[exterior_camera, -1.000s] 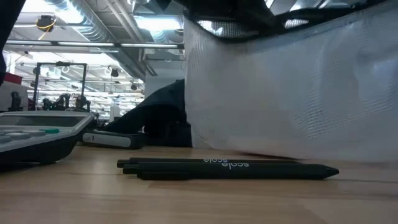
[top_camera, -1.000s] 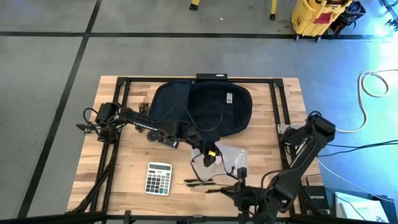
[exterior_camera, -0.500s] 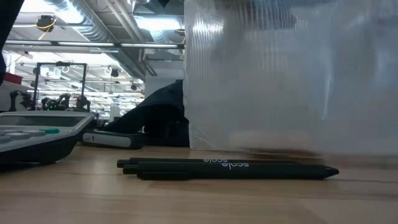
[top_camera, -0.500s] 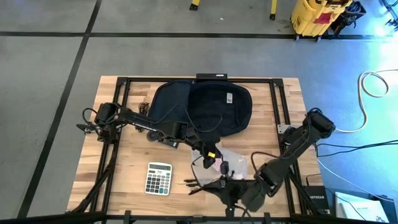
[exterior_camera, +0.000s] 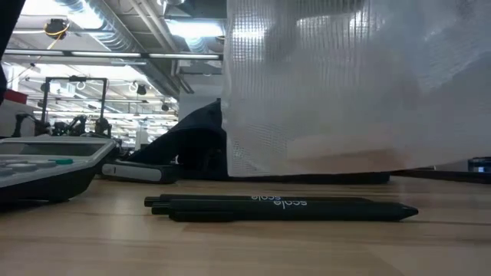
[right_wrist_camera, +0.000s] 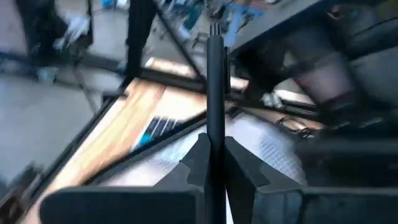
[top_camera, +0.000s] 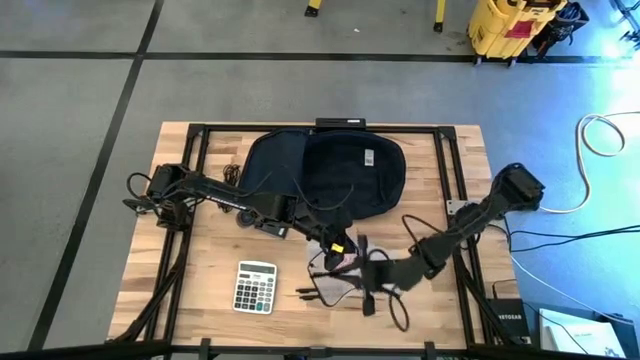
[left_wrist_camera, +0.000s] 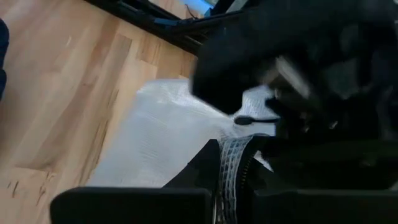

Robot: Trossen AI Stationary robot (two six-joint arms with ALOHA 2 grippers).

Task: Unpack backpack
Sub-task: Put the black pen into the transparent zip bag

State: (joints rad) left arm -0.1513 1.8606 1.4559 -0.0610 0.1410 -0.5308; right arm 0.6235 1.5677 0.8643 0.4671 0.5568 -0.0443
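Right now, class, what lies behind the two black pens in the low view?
A clear plastic bag hangs just behind the pens, its lower edge near the table. The dark backpack shows beside it. The bag hides whatever is farther back.

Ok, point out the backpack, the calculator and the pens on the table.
backpack [top_camera: 330,175], high view, middle of its dark fabric.
calculator [top_camera: 255,287], high view, on its keypad.
pens [exterior_camera: 280,208], low view, mid-barrel of the near pen.
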